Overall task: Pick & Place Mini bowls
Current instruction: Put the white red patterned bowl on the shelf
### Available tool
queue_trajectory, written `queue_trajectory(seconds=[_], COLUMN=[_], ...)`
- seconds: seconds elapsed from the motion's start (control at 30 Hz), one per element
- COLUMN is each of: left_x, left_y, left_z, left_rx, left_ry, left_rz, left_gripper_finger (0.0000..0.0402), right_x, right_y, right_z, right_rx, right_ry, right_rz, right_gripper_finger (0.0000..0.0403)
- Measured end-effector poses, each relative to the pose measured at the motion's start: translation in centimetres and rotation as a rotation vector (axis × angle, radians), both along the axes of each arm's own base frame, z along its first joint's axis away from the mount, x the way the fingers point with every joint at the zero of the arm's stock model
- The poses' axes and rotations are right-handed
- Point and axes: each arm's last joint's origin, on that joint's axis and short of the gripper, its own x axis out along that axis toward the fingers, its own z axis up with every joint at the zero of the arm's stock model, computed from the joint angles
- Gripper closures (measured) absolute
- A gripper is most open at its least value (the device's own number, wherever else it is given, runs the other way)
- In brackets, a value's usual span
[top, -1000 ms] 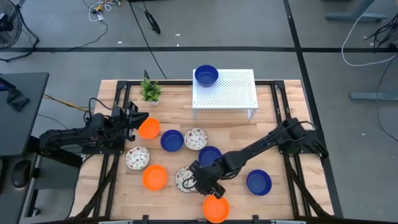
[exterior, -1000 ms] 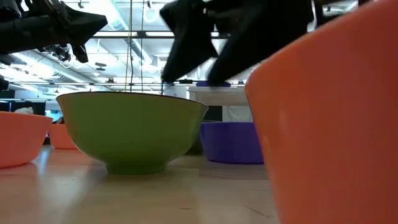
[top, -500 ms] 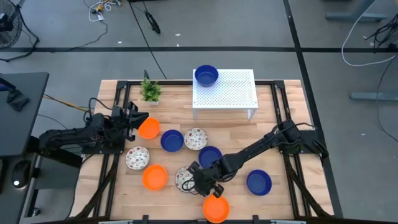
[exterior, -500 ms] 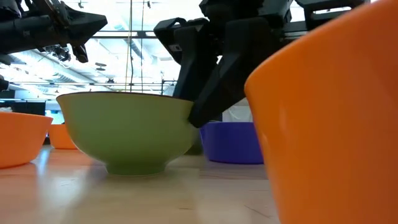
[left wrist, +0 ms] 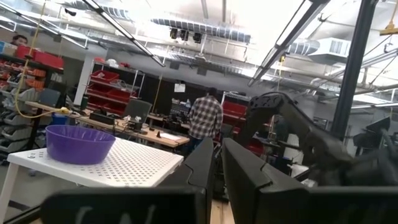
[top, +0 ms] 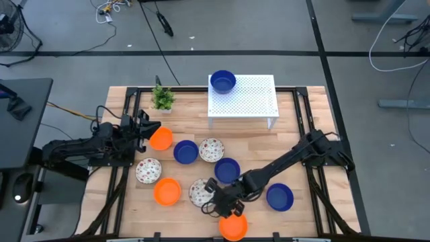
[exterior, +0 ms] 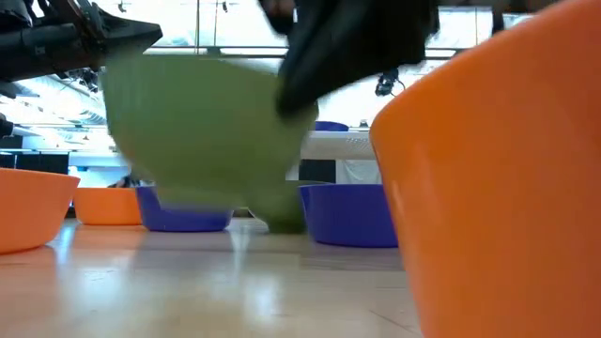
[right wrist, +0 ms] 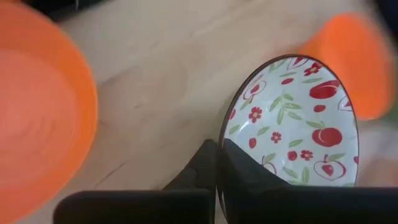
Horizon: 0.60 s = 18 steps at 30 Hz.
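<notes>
A white mini bowl with red and green speckles (top: 199,193), green on its outside (exterior: 202,131), is near the table's front middle, and my right gripper (top: 213,202) is shut on it. An orange mini bowl (top: 233,227) lies just nearer, by the front edge. At the table's left my left gripper (top: 149,130) hangs raised (exterior: 141,36) beside another orange mini bowl (top: 161,138) that rests on the wood. Its fingers (left wrist: 205,171) are shut with only a slit between them and nothing in it. My right gripper pinches the speckled bowl's rim (right wrist: 221,144) on the side toward the table's right. One finger (right wrist: 249,177) is inside the bowl and one (right wrist: 198,167) is outside. The fingers slant down from the right. The bowl is raised and tilted (exterior: 202,131); whether its low side still touches the wood I cannot tell.
A white perforated stand (top: 252,101) at the back carries a blue bowl (top: 222,81), with a small plant (top: 162,98) to its left. Blue bowls (top: 185,152), (top: 227,170), (top: 279,197), speckled bowls (top: 211,149), (top: 148,170) and an orange one (top: 166,191) crowd the middle.
My right gripper has come down beside the speckled bowl and shut on its rim. The bowl, which stood flat on the wood, has risen and tipped.
</notes>
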Motion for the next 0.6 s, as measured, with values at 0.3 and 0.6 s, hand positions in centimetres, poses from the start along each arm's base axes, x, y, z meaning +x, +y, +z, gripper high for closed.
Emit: queue_trajectory(seconds=[0.3, 0.6], left_x=[0.0, 0.0], left_y=[0.0, 0.0], left_z=[0.0, 0.0], left_rx=[-0.016, -0.018], left_ry=[-0.003, -0.002], left_rz=[-0.007, -0.007], left_gripper_finger=[0.0363, 0.0363], right_x=[-4.2, -9.9], right_y=[-1.1, -11.3], right_z=[9.3, 17.6], right_rx=[-0.038, -0.093], right_ry=[-0.187, -0.232], right_rz=[-0.093, -0.532], right_gripper_finger=[0.0400, 0.0401])
